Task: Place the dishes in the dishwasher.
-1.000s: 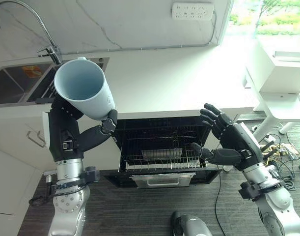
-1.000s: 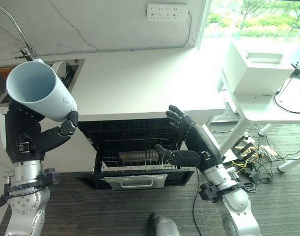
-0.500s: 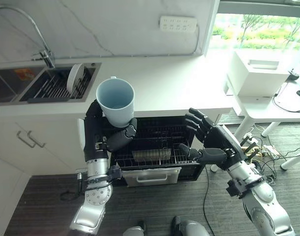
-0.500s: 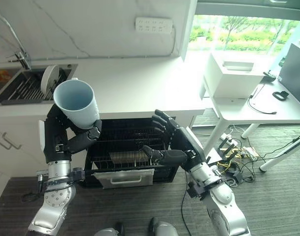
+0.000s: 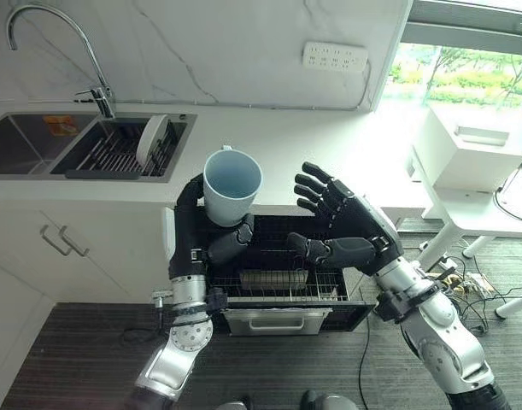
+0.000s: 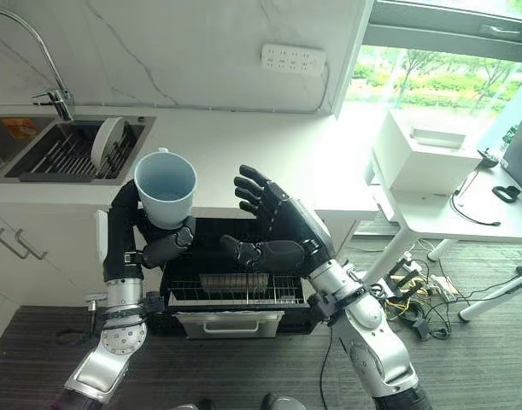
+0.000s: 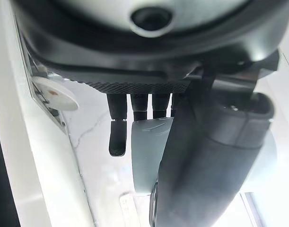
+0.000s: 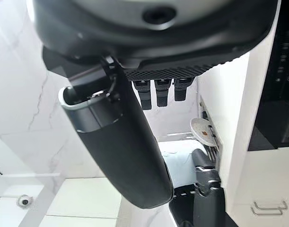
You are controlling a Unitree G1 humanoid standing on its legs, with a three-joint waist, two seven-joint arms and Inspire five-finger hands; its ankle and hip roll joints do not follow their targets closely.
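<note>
White counter [image 5: 312, 145], sink [image 5: 38, 145] far left, dishwasher rack [image 5: 282, 286] pulled out below. My left hand [image 5: 211, 248] wrapped round blue cup [image 5: 231, 184]; right hand [image 5: 346, 231] fingers spread, holding nothing.

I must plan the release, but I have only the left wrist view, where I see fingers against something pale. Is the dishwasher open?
Observer: Yes. The dishwasher rack is pulled out below the counter.
Operator: How is the pale thing held?
Observer: It is a light blue cup. The left hand holds it upright with its mouth up. In the head views it shows above the left part of the rack.
Operator: Is the other hand in the way?
Observer: The right hand is open with its fingers spread. It is beside the cup on the robot's right and does not touch it.
</note>
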